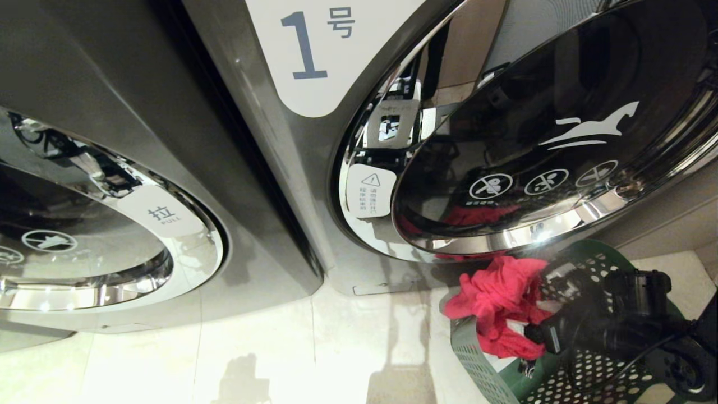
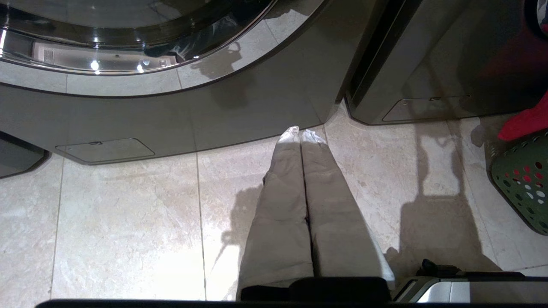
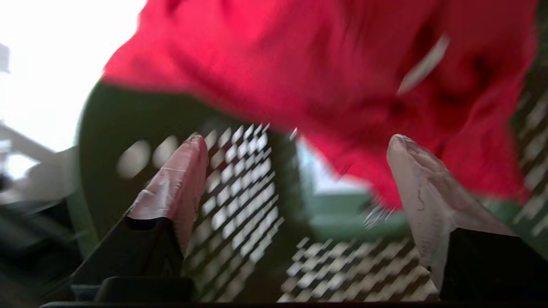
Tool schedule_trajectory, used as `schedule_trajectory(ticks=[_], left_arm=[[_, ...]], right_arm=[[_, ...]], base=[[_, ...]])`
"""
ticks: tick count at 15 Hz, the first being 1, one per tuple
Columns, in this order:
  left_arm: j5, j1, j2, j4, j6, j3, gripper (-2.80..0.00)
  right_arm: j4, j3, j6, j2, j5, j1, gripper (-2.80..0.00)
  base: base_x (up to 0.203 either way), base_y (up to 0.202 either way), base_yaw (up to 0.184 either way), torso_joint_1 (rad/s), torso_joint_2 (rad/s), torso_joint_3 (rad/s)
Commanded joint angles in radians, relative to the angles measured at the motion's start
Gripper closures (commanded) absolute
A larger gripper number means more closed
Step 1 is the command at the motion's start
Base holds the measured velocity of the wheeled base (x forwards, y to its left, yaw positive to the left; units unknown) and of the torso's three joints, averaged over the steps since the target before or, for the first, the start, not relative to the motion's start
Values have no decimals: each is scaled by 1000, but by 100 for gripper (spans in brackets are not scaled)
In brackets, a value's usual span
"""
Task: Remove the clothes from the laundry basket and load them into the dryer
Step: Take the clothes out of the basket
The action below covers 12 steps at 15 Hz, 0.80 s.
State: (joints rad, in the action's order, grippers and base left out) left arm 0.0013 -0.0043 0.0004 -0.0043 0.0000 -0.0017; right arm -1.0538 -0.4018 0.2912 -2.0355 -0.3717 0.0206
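Pale stone floor tiles (image 1: 168, 359) run up to two grey machines. On the right one, the dryer (image 1: 269, 129), a white panel reads "1号" (image 1: 314, 42), its closed glass door (image 1: 561, 134) carries a white horse logo, three crossed-out symbols and a small warning sticker (image 1: 367, 191). The left machine's door (image 1: 84, 247) has a tab reading "拉 PULL" (image 1: 161, 215). At near right stands a green laundry basket (image 1: 477, 365) with red clothes (image 1: 499, 303) draped over its rim. The right gripper (image 3: 295, 145) sits inside it, jaws wide, holding nothing. The left gripper (image 2: 299, 133) hangs over the floor, fingers pressed together.
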Motion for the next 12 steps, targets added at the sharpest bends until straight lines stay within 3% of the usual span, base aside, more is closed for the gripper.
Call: schedule_trajectory(ticks=[1,4,9,12], left_arm=[[0,0,-2,0,0,0,0],[0,0,-2,0,0,0,0],[0,0,-2,0,0,0,0],[0,0,-2,0,0,0,0]], right_arm=[[-53,-24,12,-67,-3,1,-280],[-171,-18,14,-114,0,0,-280],[-209,-26,13,-143,8,0,-280],[-235,-37,9,-164,53,-2,-280]], base=[[0,0,0,0,0,0],[0,0,0,0,0,0],[0,0,0,0,0,0],[0,0,0,0,0,0]])
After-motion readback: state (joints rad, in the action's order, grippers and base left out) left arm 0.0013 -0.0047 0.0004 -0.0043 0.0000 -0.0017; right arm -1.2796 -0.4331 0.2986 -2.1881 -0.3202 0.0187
